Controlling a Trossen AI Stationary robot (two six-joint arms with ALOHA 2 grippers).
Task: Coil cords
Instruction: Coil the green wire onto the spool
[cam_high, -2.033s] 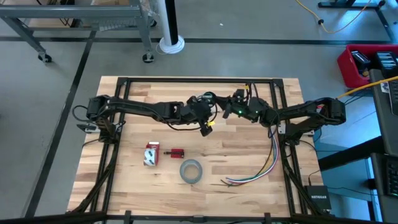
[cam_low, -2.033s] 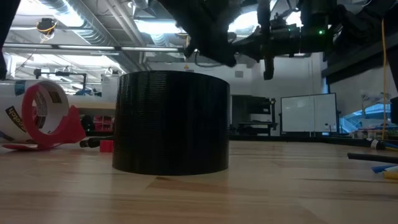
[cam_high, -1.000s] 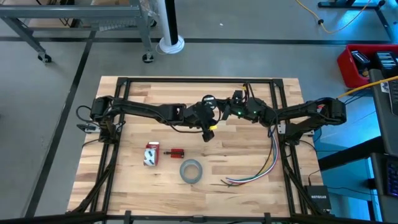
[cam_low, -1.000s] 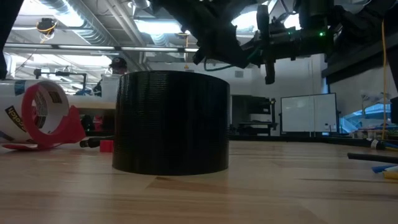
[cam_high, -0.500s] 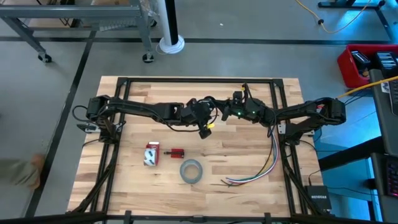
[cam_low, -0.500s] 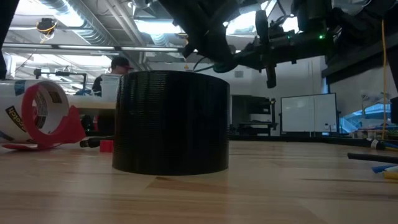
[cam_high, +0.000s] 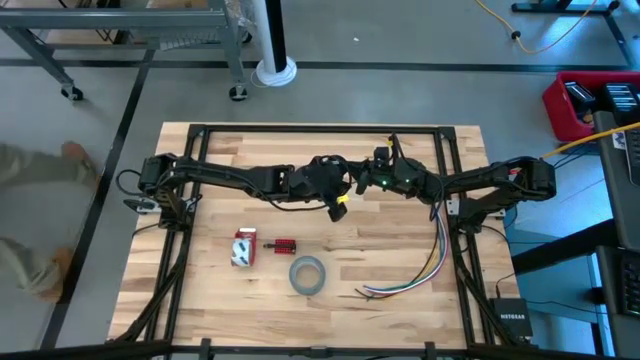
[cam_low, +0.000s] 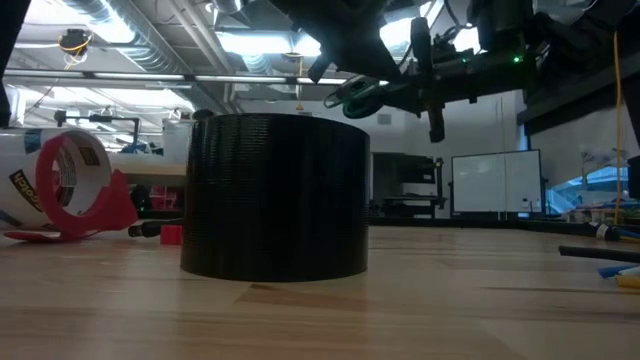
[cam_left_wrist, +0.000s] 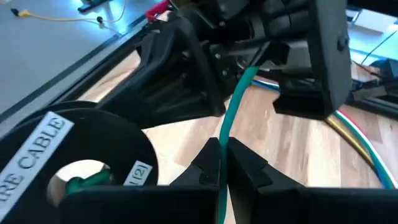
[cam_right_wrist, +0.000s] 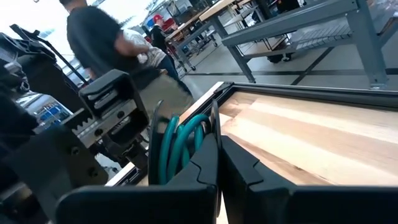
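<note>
The cord (cam_left_wrist: 231, 112) is thin and teal. It runs from my left gripper (cam_left_wrist: 222, 163) up to my right gripper (cam_left_wrist: 298, 68). A black spool (cam_left_wrist: 74, 158) with a white label shows beside my left fingers. Both grippers meet above the middle of the table, the left (cam_high: 335, 190) and the right (cam_high: 372, 181), well clear of the wood. In the right wrist view, teal loops (cam_right_wrist: 181, 146) of the cord lie beside my shut right gripper (cam_right_wrist: 219, 158). A teal loop (cam_low: 350, 96) also shows in the low view. My left gripper pinches a single strand of the teal cord (cam_left_wrist: 224, 146) between its two fingers. The cord runs straight on from the fingertips toward my right gripper, lifted clear of the table. My right gripper is shut at the teal loops (cam_right_wrist: 198, 134). Its own fingers hide the place of contact. The loops are clear of the table.
A grey tape roll (cam_high: 307, 274) lies near the front middle and stands large in the low view (cam_low: 275, 195). A red and white tape dispenser (cam_high: 243, 248) and a small red piece (cam_high: 284, 245) lie to its left. Multicoloured wires (cam_high: 432, 262) lie at the right.
My left gripper has swung a little back and forth beside my right gripper, ending slightly nearer to it. A teal loop of the cord now shows between the two grippers in the low view. A person has walked along the floor left of the table.
</note>
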